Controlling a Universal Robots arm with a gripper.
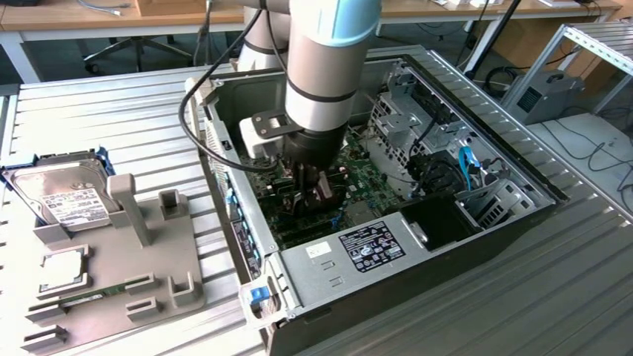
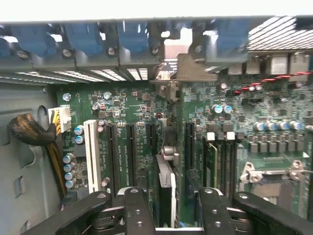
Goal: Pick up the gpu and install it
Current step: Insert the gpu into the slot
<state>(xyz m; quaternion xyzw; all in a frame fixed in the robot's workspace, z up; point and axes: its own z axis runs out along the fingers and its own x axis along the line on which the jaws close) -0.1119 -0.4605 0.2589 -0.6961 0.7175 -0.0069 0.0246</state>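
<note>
The gpu (image 2: 166, 188) is a thin dark card standing on edge in a motherboard (image 2: 274, 142) slot, its grey bracket end (image 2: 171, 66) up against the case's rear slot wall. My gripper (image 2: 176, 193) straddles the card, open, and a gap shows between the card and the fingers (image 2: 212, 205) on either side. In the exterior view my gripper (image 1: 311, 187) reaches down into the open computer case (image 1: 396, 252), with the gpu (image 1: 322, 199) dark and upright just under it.
On the exterior view's left, a grey holder (image 1: 148, 252) carries a silver hard drive (image 1: 64, 196), a processor chip (image 1: 64, 271) and a green memory stick (image 1: 84, 299). Inside the case are blue slot latches (image 2: 83, 36), a sleeved cable bundle (image 2: 29, 132) and a drive cage (image 1: 405, 126).
</note>
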